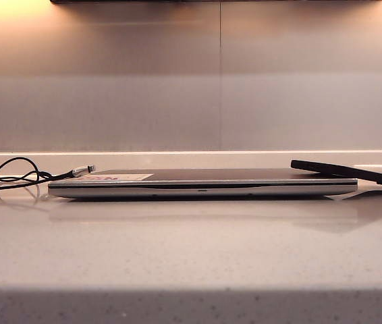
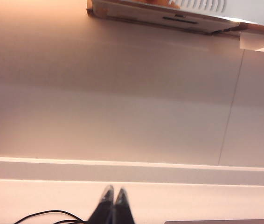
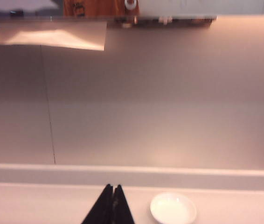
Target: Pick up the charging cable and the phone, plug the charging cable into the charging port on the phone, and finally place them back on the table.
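The charging cable (image 1: 19,177) lies coiled on the table (image 1: 191,250) at the far left, its silvery plug (image 1: 83,171) resting on the corner of a closed silver-grey laptop (image 1: 201,183). The phone (image 1: 349,172), a thin black slab, leans tilted on the laptop's right end. Neither arm shows in the exterior view. In the left wrist view my left gripper (image 2: 114,191) is shut and empty above the table, a loop of the cable (image 2: 45,215) beside it. My right gripper (image 3: 113,187) is shut and empty too, pointing at the back wall.
A small white dish (image 3: 173,208) sits on the table beside the right gripper. A low ledge and a tiled wall (image 1: 191,101) close off the back. The laptop's corner (image 2: 225,221) shows near the left gripper.
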`<state>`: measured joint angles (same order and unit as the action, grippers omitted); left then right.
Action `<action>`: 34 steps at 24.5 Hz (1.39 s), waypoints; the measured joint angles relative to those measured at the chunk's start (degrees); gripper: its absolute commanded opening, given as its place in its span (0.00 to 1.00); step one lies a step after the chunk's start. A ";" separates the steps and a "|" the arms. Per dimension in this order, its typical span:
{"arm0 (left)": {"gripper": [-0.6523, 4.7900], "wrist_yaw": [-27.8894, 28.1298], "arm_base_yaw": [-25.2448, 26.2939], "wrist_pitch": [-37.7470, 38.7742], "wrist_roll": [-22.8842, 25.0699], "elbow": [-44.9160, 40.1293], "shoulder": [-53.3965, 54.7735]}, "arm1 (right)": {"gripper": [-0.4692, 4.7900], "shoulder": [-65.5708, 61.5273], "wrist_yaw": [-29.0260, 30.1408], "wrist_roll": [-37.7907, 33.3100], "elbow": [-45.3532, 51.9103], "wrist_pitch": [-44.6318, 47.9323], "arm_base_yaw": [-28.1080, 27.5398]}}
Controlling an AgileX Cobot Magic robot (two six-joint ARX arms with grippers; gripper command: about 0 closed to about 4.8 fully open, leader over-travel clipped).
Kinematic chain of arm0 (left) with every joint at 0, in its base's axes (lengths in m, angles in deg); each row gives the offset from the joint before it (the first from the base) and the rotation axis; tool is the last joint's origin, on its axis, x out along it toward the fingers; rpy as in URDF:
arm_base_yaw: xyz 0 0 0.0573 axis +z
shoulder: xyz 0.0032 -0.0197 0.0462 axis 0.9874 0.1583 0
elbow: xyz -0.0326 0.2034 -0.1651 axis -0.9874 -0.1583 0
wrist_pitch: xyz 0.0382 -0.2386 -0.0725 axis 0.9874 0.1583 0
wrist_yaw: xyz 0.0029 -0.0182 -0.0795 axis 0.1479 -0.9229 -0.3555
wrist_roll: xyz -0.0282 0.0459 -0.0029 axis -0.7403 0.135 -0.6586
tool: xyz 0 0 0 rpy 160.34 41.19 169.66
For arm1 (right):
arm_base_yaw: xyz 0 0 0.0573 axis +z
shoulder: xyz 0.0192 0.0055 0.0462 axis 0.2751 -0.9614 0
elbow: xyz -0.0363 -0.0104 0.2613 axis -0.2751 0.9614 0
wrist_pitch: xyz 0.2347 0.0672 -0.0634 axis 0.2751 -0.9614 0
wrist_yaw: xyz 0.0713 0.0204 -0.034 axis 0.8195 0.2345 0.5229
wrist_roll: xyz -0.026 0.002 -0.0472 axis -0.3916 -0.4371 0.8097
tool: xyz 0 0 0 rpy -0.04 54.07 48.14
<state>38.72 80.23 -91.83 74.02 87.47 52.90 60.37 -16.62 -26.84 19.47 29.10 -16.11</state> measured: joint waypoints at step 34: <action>0.12 -0.17 -16.72 3.85 36.04 9.75 43.28 | 0.08 -9.64 -0.46 9.79 -8.15 -18.51 35.50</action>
<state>38.55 63.51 -87.99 110.07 97.22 96.18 50.74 -17.08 -17.05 11.32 10.58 19.38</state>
